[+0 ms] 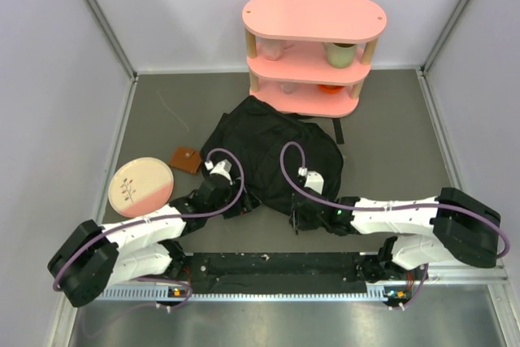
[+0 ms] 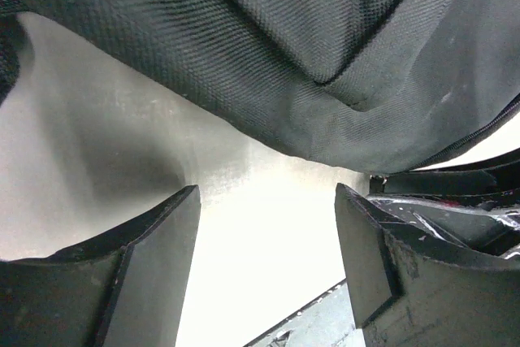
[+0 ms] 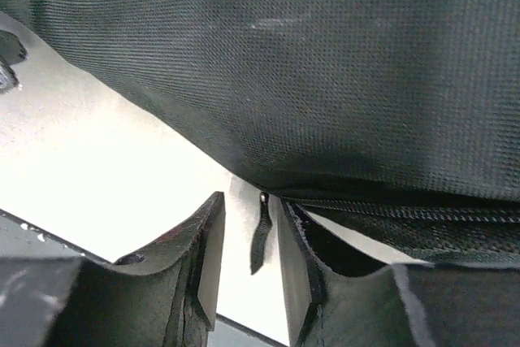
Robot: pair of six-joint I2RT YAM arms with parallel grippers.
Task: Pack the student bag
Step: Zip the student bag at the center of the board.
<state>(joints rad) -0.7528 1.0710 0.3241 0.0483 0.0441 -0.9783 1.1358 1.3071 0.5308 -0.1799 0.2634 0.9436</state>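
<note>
A: Student bag (image 1: 272, 152), position?
B: Lay slumped on the middle of the table (image 1: 390, 136). Black woven fabric, floppy, rumpled. Zipper (image 3: 422, 213) ran along its near edge; small pull (image 3: 260, 237) hung loose.

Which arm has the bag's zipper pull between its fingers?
The right gripper: the zipper pull hangs between its fingers. The left gripper has only bare table between its wider fingers.

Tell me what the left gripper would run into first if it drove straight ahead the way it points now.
Most likely the student bag: its black fabric bulges across the view right ahead of the open left gripper, only bare table showing between. The gap's depth is unclear.
</note>
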